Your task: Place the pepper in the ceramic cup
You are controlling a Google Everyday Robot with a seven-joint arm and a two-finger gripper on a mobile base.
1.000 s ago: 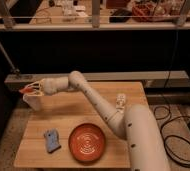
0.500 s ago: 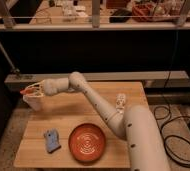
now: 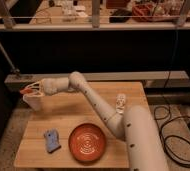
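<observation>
Camera view: the pepper [image 3: 25, 91] is seen as a small orange-red bit at the tips of the gripper [image 3: 29, 91], right above the ceramic cup [image 3: 33, 102]. It is held between the fingers. The cup stands at the far left corner of the wooden table [image 3: 78, 112]. Nearer, an orange ribbed bowl [image 3: 88, 142] and a blue sponge [image 3: 51, 140] are seen.

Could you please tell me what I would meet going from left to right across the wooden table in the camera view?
Gripper holding the pepper above the ceramic cup → blue object → orange ribbed bowl → small pale object.
</observation>
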